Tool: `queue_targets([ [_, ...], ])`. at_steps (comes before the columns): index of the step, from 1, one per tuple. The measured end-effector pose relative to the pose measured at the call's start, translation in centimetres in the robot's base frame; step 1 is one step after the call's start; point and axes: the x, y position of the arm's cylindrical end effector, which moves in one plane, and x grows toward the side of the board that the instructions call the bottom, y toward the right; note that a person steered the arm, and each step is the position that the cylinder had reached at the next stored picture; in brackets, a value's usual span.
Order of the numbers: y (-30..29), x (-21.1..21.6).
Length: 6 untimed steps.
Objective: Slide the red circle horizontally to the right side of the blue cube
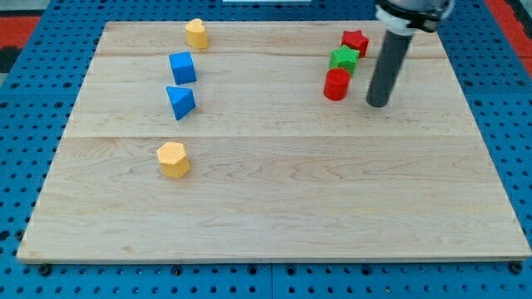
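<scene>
The red circle (pixel 337 85) is sitting on the table (pixel 274 199), touching the green star (pixel 343 59) just above it, with the red star (pixel 355 41) beyond that. My tip (pixel 377 103) is resting just to the red circle's right, apart from it; the end effector is a plain rod with nothing to open or shut. The blue cube (pixel 182 67) is lying well to the red circle's left, slightly higher, with the blue triangle (pixel 180 101), yellow hexagon (pixel 173 159) and another yellow block (pixel 196 33) lying near it.
</scene>
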Motion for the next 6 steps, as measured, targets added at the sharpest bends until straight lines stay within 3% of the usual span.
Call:
queue_targets([
  [2, -2.5, -3.4],
  [5, -3.6, 0.2],
  [6, -5.6, -1.2],
])
